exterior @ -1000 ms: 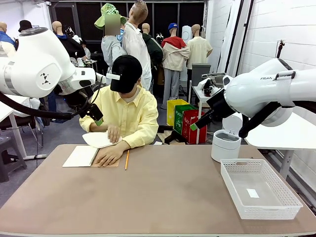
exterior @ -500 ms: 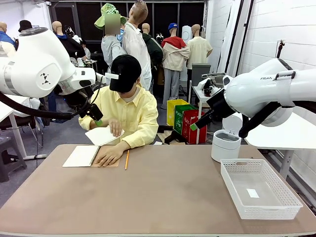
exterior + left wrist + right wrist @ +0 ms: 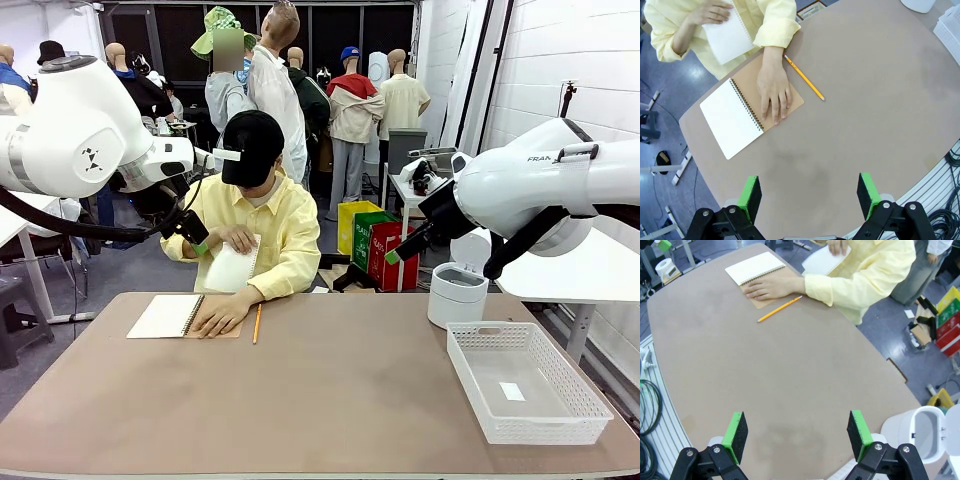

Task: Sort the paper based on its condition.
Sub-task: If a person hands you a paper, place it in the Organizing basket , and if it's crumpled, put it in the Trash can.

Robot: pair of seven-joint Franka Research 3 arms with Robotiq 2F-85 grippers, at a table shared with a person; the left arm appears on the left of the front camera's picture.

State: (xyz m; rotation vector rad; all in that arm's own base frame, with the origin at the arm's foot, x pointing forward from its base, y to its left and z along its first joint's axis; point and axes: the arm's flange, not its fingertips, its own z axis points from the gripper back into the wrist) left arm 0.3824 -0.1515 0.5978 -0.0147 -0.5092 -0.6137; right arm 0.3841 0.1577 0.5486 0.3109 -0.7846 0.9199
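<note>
A person at the far side holds a white sheet of paper [image 3: 232,268] upright before the chest with one hand. The same paper [image 3: 730,35] shows in the left wrist view and in the right wrist view [image 3: 822,261]. The person's other hand [image 3: 222,313] presses on an open spiral notebook [image 3: 165,316]. My left gripper [image 3: 808,196] hangs open high above the table's left part. My right gripper [image 3: 797,435] is open too, high over the right side, nothing between its fingers.
A yellow pencil [image 3: 257,323] lies beside the notebook. A white mesh basket [image 3: 580,415] stands at the table's right end with a small scrap inside. A white lidded bin [image 3: 458,293] sits behind it. The brown table [image 3: 340,400] stretches wide in front.
The person has lifted the sheet from just above the notebook and turned it upright in front of the chest. Neither arm has moved.
</note>
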